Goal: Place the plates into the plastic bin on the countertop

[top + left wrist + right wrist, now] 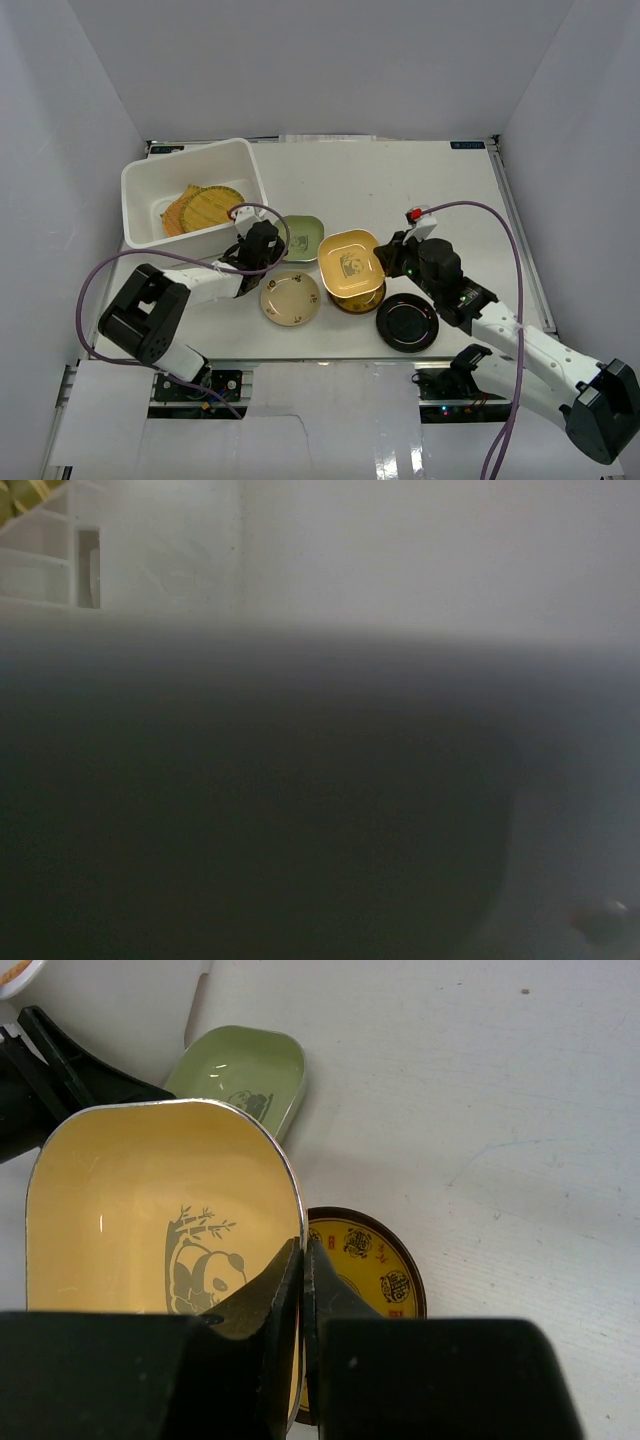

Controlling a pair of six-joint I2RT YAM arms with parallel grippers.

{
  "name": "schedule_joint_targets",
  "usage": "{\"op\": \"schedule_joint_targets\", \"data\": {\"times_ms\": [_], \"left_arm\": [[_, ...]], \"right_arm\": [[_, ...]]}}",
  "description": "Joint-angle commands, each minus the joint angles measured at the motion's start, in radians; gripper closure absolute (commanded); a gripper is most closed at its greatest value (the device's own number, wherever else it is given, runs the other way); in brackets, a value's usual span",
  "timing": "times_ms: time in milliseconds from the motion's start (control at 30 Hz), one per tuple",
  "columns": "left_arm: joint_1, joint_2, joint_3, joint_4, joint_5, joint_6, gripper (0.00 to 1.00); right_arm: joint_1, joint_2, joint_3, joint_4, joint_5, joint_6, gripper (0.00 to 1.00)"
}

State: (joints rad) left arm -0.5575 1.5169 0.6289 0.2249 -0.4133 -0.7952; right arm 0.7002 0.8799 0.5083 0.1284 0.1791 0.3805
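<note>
Yellow and glossy, the squarish plate (150, 1210) fills the left of the right wrist view. It has a grey panda with bamboo printed on its floor and a thin silvery rim. The right gripper (303, 1260) is clenched on that rim at lower centre. The plate overlaps a dark-rimmed golden plate (375, 1255) ringed with dark and red characters too small to read. A green plate (240, 1065) lies at upper left.

In the top view, tan woven plates (210, 207) lie inside the plastic bin (140, 195) at the upper left of the countertop (400, 190). A cream plate (290, 298) and a black plate (408, 322) sit at lower centre. The left gripper (262, 243) is just beside the bin's near corner. Its wrist view is mostly dark blur, so I cannot tell how its fingers stand.
</note>
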Motion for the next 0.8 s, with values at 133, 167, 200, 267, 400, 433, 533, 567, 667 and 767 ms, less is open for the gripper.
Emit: {"op": "schedule_joint_targets", "data": {"times_ms": [133,167,200,267,400,433,533,567,667,767], "left_arm": [[-0.065,-0.021,-0.028,-0.064,-0.085,0.056,0.44],[-0.08,-0.023,-0.031,-0.067,-0.094,0.057,0.46],[-0.085,-0.023,-0.032,-0.068,-0.102,0.057,0.48],[-0.091,-0.014,-0.029,-0.076,-0.11,0.05,0.49],[-0.099,0.005,-0.014,-0.096,-0.128,0.037,0.6],[-0.099,0.009,-0.011,-0.099,-0.131,0.037,0.63],[-0.101,0.015,0.014,-0.104,-0.137,0.04,0.74],[-0.101,0.019,0.018,-0.104,-0.139,0.04,0.78],[-0.105,0.023,0.043,-0.105,-0.14,0.045,0.89],[-0.11,0.023,0.071,-0.105,-0.14,0.05,1.0]], "right_arm": [[-0.007,-0.044,0.015,0.043,-0.013,-0.009,0.92],[-0.007,-0.048,0.015,0.04,-0.013,-0.009,0.92],[-0.007,-0.056,0.016,0.04,-0.013,-0.009,0.92],[-0.005,-0.061,0.021,0.037,-0.015,-0.008,0.92],[-0.005,-0.091,0.027,0.013,-0.017,-0.009,0.92],[-0.007,-0.099,0.026,0.008,-0.013,-0.009,0.92],[-0.007,-0.128,0.019,-0.009,-0.003,-0.011,0.92],[-0.007,-0.136,0.018,-0.012,-0.003,-0.012,0.92],[-0.005,-0.159,0.015,-0.035,0.01,-0.018,0.92],[-0.005,-0.185,0.015,-0.05,0.025,-0.025,0.92]]}}
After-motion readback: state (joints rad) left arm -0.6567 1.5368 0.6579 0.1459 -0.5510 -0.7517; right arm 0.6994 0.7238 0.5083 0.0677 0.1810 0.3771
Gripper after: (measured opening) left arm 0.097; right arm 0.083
